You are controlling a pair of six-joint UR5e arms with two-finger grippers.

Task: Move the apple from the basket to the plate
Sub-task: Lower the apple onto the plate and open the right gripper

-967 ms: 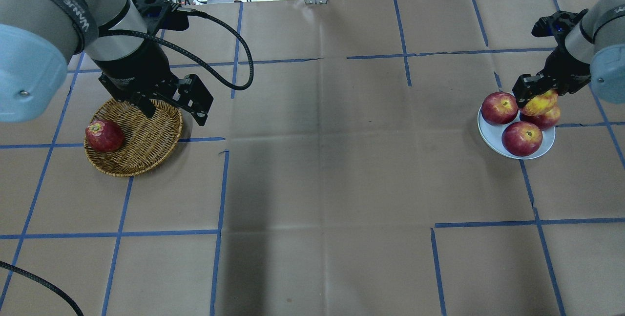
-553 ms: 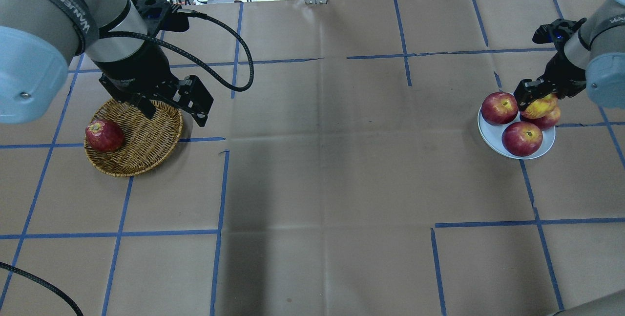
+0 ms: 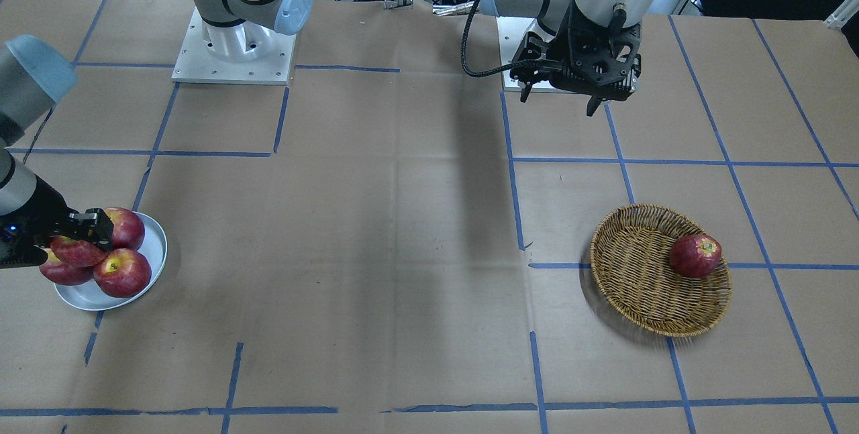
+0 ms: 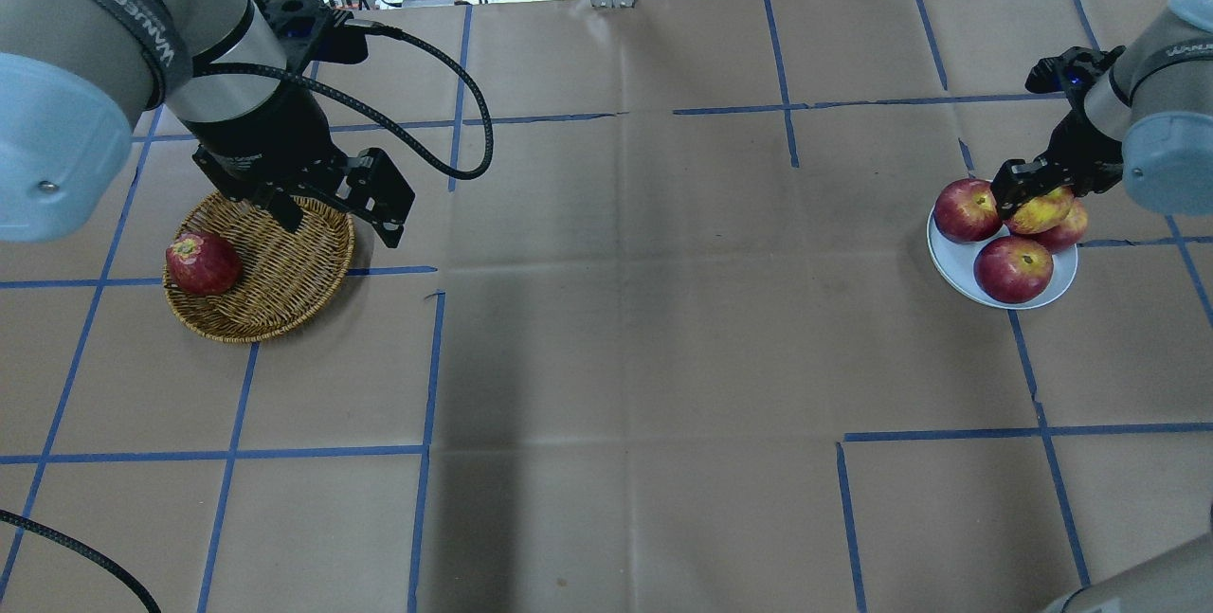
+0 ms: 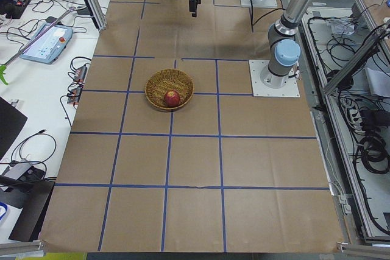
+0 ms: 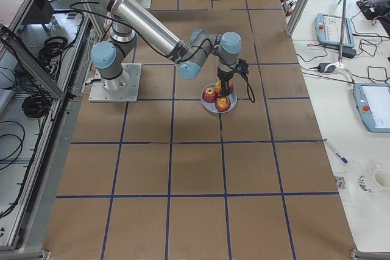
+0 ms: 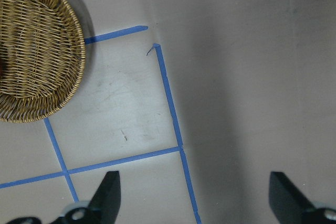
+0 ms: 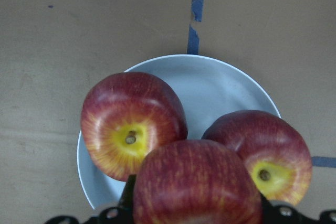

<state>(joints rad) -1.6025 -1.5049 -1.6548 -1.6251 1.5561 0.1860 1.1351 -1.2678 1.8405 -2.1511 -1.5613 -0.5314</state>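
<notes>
Wrist view: right gripper (image 8: 197,209) clamps apple (image 8: 197,179) over plate (image 8: 220,80) at 6 o'clock, two dark-red apples (image 8: 131,124) crowding it. Overhead: third apple (image 4: 1071,229) behind it; deep-red apple (image 4: 202,263) at 9 o'clock in basket (image 4: 284,286); left gripper (image 4: 341,226) spread wide.

On my brown-papered surface (image 4: 606,310) with blue tape (image 4: 322,451), four yellow-topped dark-red apples (image 4: 967,210) (image 4: 1014,269) (image 4: 1069,230) cluster; a solid deep-red apple (image 4: 202,263) sits well apart.
</notes>
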